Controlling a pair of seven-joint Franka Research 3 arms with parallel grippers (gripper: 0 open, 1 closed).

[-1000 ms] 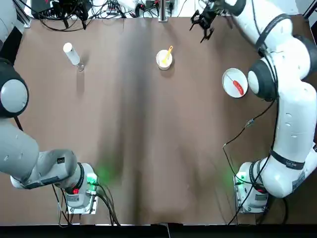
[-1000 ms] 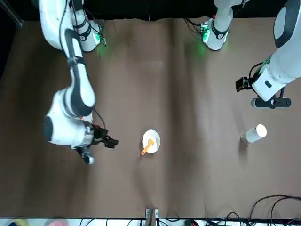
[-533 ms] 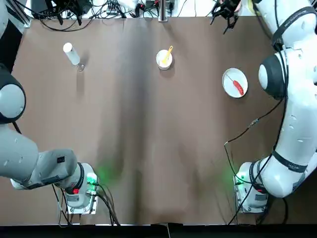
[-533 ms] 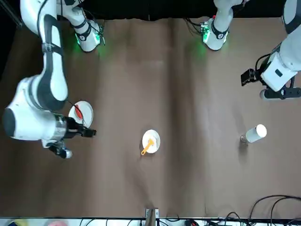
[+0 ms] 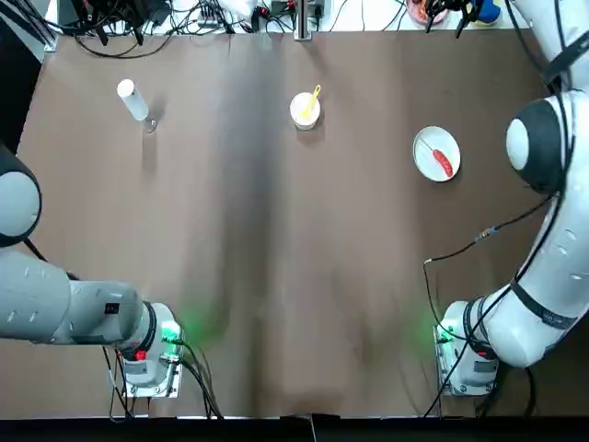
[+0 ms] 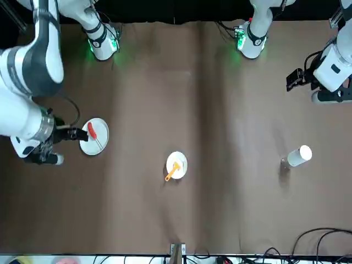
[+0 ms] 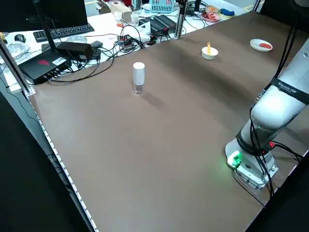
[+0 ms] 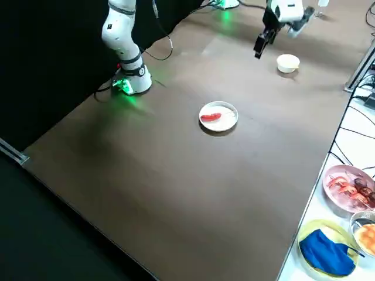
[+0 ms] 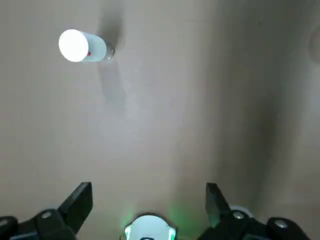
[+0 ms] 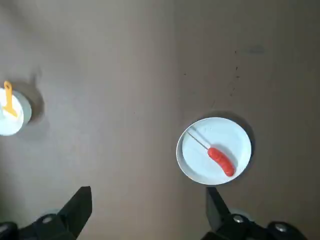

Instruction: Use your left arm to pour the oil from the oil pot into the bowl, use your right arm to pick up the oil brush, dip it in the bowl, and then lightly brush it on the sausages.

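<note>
Both pincers, left (image 9: 149, 184) and right (image 10: 149, 187), spread empty above the table (image 5: 304, 230).
Plate (image 10: 197, 165) with soft sausage (image 10: 221, 161), right; upright oil pot (image 7: 138, 75), left, probably slick, best gripped mid-body; bowl (image 7: 209, 56) near the far edge, open-topped, tippable; oil brush (image 10: 8, 95) inside, seemingly stiff, best taken by its handle.

- Top view: overhead, looking down on the counter (image 5: 276, 230), arm bases at its bottom.
- Front view: across the counter, facing the robot.
- Side views: raised, looking diagonally down from opposite sides; both include the bowl (image 7: 209, 54).
- Wrist views: nearer, looking down past each hand; the right one shares the plate (image 10: 200, 165) with the top view.
</note>
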